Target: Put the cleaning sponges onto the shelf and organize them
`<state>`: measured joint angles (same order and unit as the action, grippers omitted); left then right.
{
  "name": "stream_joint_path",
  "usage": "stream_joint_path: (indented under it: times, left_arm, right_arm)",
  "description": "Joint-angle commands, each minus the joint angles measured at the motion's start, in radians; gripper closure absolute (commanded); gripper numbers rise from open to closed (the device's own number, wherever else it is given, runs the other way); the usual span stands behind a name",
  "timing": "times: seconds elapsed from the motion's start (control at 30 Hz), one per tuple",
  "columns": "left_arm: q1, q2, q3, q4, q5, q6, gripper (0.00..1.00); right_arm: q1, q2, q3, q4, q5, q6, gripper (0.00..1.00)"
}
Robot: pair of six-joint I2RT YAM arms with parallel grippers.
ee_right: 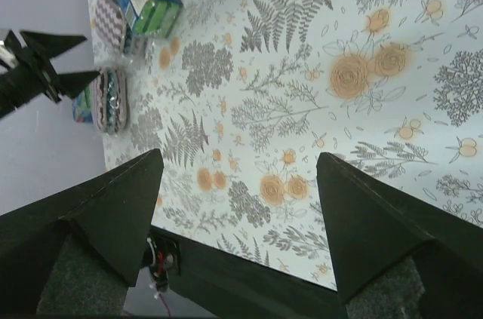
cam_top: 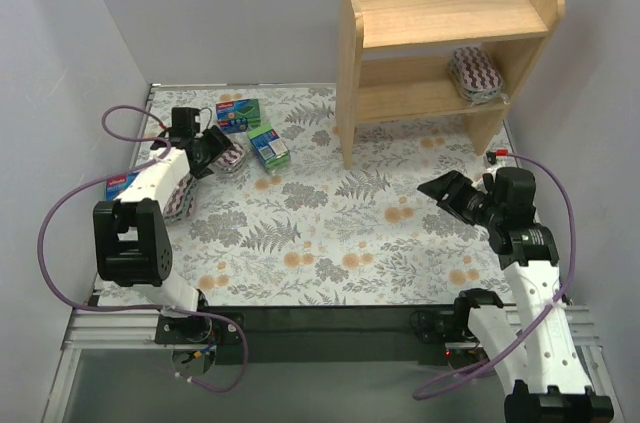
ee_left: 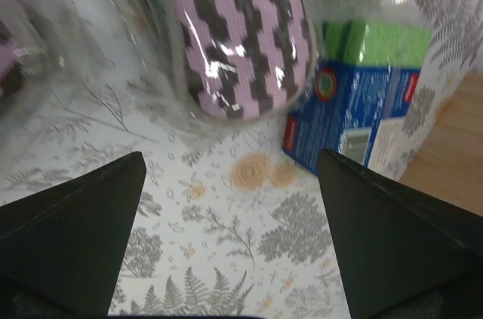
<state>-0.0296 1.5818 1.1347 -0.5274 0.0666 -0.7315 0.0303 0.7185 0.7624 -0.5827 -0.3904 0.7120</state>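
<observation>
As a striped sponge [ee_left: 241,32] is seemingly targeted, the left claw [ee_left: 230,157] is held apart. The right claw [ee_right: 238,157] is spread too, empty

You are looking down on a fern-and-flower tabletop [cam_top: 350,233] carrying the wooden shelf [cam_top: 450,13] at far right. At far left, two green sponge packs [cam_top: 238,115] [cam_top: 269,146] are lying beside a striped pad [cam_top: 232,159]. Another striped pad [cam_top: 181,203] and a third pack [cam_top: 121,183] are resting along the left edge.
</observation>
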Motion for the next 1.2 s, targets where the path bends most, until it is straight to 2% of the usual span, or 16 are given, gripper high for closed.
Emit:
stream_joint_path:
  times: [0.0,0.17,0.27,0.47,0.57,0.6,0.63,0.73,0.83,1.03,1.17]
  left_arm:
    - [0.08,0.05,0.062,0.059,-0.02,0.014,0.15]
    - [0.123,0.188,0.166,0.072,-0.016,0.053,0.21]
    - [0.125,0.291,0.201,0.087,0.034,0.061,0.25]
    - [0.125,0.354,0.188,0.171,0.127,0.087,0.34]
    - [0.123,0.38,0.169,0.185,0.157,0.103,0.48]
    - [0.125,0.383,0.163,0.185,0.163,0.104,0.58]
    - [0.122,0.383,0.143,0.187,0.176,0.106,0.63]
    - [0.114,0.344,0.076,0.211,0.199,0.098,0.72]
    - [0.097,0.258,-0.004,0.218,0.21,0.077,0.76]
    - [0.045,0.026,-0.188,0.222,0.216,0.023,0.78]
    - [0.005,-0.165,-0.359,0.179,0.194,-0.067,0.87]
  right_arm:
    - [0.005,-0.082,-0.049,-0.106,-0.07,-0.097,0.24]
    - [0.005,-0.14,-0.063,-0.158,-0.077,-0.114,0.24]
    - [0.005,-0.136,-0.051,-0.212,-0.071,-0.149,0.23]
    - [0.006,-0.146,-0.057,-0.259,-0.061,-0.177,0.23]
    - [0.007,-0.162,-0.081,-0.276,-0.057,-0.177,0.24]
    - [0.006,-0.165,-0.089,-0.278,-0.061,-0.175,0.24]
    - [0.008,-0.171,-0.092,-0.279,-0.059,-0.175,0.24]
    - [0.008,-0.172,-0.098,-0.287,-0.059,-0.181,0.24]
    - [0.006,-0.16,-0.109,-0.286,-0.064,-0.197,0.24]
    - [0.006,-0.105,-0.12,-0.279,-0.085,-0.252,0.24]
    - [0.017,-0.087,-0.132,-0.25,-0.096,-0.252,0.24]
